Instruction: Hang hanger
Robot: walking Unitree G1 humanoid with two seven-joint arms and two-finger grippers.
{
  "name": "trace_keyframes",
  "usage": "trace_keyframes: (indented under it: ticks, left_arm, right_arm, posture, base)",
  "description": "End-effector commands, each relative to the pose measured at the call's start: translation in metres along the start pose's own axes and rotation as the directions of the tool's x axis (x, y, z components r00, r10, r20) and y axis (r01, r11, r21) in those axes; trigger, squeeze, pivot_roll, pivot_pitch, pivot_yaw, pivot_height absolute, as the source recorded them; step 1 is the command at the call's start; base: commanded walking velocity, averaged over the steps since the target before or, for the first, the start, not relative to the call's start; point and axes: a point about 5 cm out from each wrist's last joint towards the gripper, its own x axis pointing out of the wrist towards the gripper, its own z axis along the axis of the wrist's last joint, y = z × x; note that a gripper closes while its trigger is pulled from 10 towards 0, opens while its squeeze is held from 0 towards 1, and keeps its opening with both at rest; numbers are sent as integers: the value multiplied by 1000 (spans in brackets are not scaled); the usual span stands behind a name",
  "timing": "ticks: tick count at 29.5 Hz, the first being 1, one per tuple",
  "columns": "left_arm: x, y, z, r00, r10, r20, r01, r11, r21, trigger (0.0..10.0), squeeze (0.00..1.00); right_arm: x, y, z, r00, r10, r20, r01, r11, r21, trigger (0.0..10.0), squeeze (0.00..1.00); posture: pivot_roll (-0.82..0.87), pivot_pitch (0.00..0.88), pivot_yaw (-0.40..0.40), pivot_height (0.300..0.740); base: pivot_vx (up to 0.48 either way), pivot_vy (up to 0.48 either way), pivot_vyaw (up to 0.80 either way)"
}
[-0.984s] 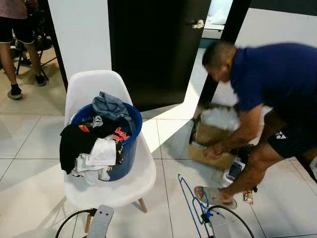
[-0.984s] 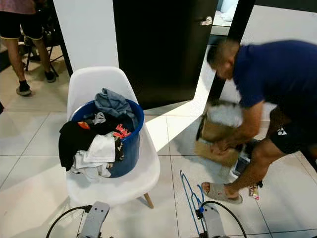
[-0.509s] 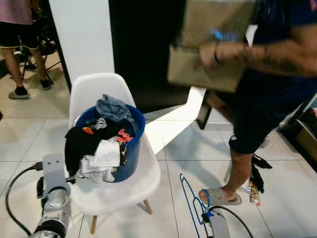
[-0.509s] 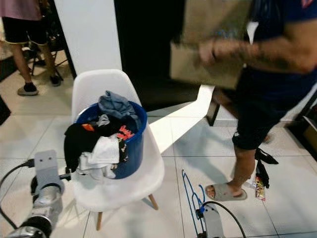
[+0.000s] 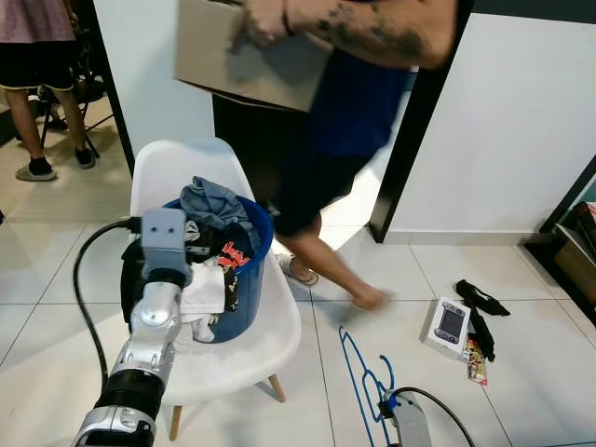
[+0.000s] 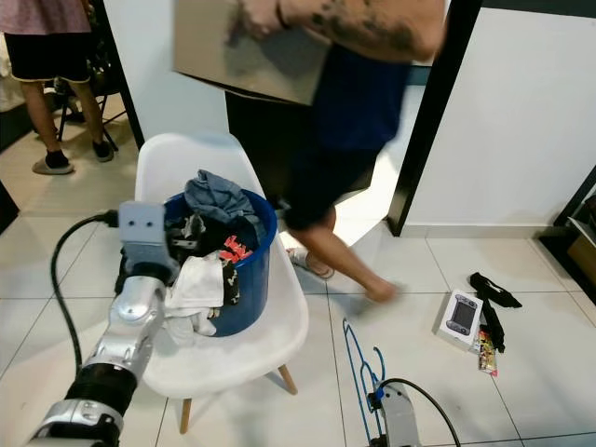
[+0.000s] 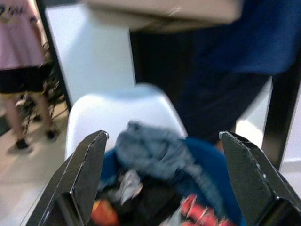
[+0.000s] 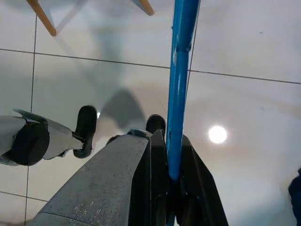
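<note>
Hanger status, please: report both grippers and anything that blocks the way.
Right gripper shut on blue hanger, held low. Left gripper open, raised toward laundry basket on white chair. Person carrying cardboard box crosses just ahead.

Domestic interior, probably a home: white tiled floor (image 5: 521, 391), white walls, dark door frame (image 5: 414, 140). A white shell chair (image 5: 237, 358) carries a blue laundry basket (image 5: 244, 279) heaped with clothes (image 5: 209, 200); people walk through.

Glossy white floor tiles (image 5: 521, 391) with thin grey grout lines cover the room. A white moulded plastic chair (image 5: 244, 345) on wooden legs stands before a white wall panel (image 5: 149, 74), with a dark doorway (image 6: 256, 130) alongside.
</note>
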Motion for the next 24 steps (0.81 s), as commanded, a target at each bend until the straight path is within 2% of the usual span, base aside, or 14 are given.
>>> trace_keyframes:
  ticks: [1,3,8,24]
  left_arm:
    - [2,-11,8,999,-47,25,47,999,4,10000,0]
    - [1,-19,11,996,-78,34,78,997,-5,10000,0]
    - [-2,-23,11,995,-97,25,97,995,-11,10000,0]
    - [-5,-29,11,992,-127,-12,127,992,-3,10000,0]
  right_arm:
    - [0,-1,1,1000,-10,13,10,1000,18,10000,0]
    - [0,-1,1,1000,-13,16,13,1000,24,10000,0]
    - [0,-1,1,1000,-16,18,16,999,29,10000,0]
    - [0,-1,1,1000,-8,13,8,1000,8,10000,0]
  posture:
    - [4,0,-55,740]
    - [3,0,-54,740]
    - [3,0,-54,740]
    - [0,0,-56,740]
  base:
    - [307,0,0]
    - [304,0,0]
    - [307,0,0]
    - [301,0,0]
